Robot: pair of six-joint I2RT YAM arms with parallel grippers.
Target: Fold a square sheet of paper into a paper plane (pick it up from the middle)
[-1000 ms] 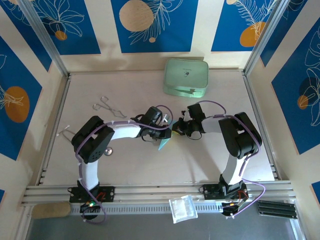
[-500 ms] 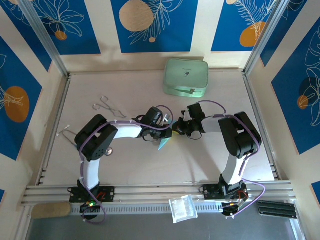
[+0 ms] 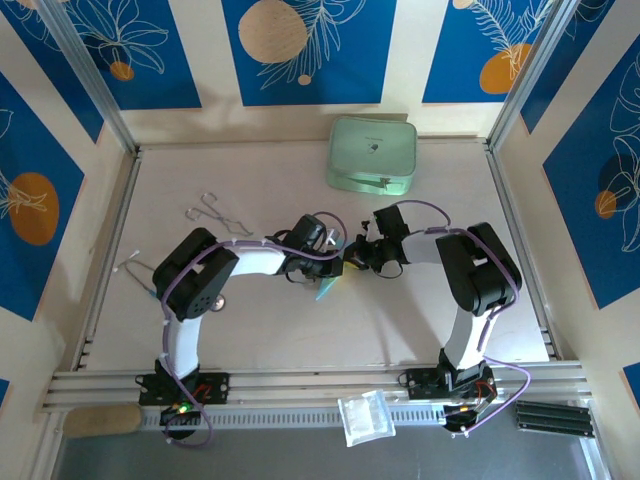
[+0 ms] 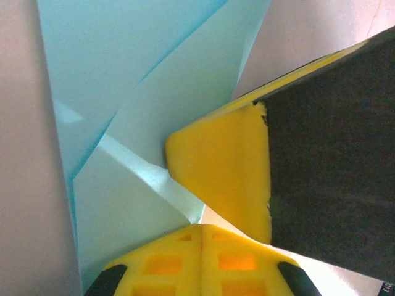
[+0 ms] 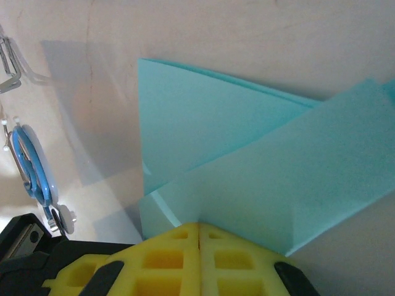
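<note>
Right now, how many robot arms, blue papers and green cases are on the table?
Arms: 2 (left arm, right arm)
Blue paper: 1
Green case: 1
Total: 4

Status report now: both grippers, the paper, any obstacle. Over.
Left gripper shut on the folded blue paper. Right gripper shut on the same paper. Mint-green case lies far behind, not in the way.
</note>
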